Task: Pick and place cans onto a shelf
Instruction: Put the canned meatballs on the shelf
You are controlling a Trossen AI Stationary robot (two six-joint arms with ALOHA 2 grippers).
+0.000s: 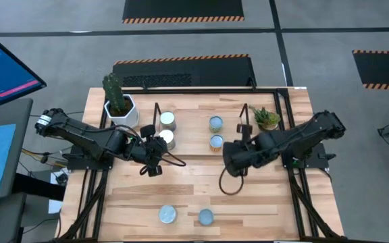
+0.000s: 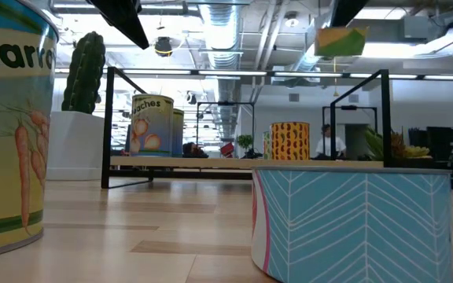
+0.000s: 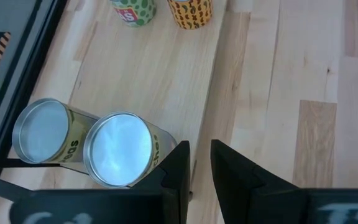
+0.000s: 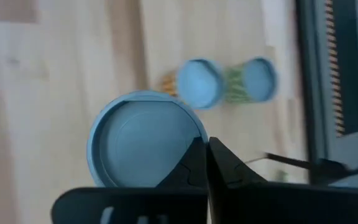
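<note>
Two silver-topped cans (image 1: 167, 129) and two blue-topped cans (image 1: 215, 132) stand upright inside the black rod shelf (image 1: 156, 111) at the table's far side. A silver-topped can (image 1: 167, 214) and a blue-topped can (image 1: 205, 217) stand near the front edge. My left gripper (image 1: 159, 150) is slightly open and empty, just beside the nearer silver can (image 3: 120, 149). My right gripper (image 1: 230, 162) is shut on another blue-topped can (image 4: 145, 137), which it hides in the high view. In the low view that can (image 2: 340, 39) hangs high above the table. My right gripper has its two fingers closed at the rim of the can's blue top (image 4: 191, 140), on one side of the can. The fingers come from above. The can is lifted clear of the table and hangs below the fingers, about upright.
A white faceted pot with a cactus (image 1: 118, 101) stands at the shelf's left end, and a small spiky plant (image 1: 267, 118) at its right end. Bare wood lies between the shelf and the two front cans. A cable loop (image 1: 231, 185) hangs from the right arm.
</note>
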